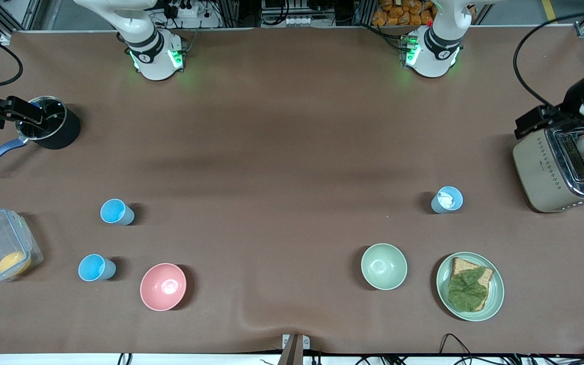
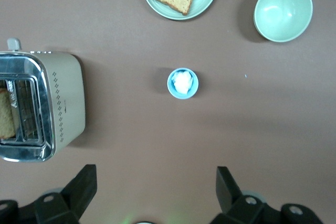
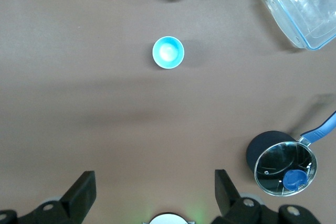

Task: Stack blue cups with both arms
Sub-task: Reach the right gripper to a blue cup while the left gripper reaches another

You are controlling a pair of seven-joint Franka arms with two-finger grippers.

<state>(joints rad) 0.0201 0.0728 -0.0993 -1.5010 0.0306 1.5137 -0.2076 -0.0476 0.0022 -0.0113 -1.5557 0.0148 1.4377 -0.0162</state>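
Both grippers hover wide open and empty: the right gripper (image 3: 152, 195) above two sky-blue cups (image 1: 116, 211), the left gripper (image 2: 156, 192) above the paler cup (image 1: 446, 199), which seemingly holds something white.

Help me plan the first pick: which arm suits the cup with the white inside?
Left. The cup sits by the toaster, where the left claw hangs open; the right claw is open by the pot.

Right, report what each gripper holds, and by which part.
Nothing is held: the left gripper and right gripper are both open, high above the table.
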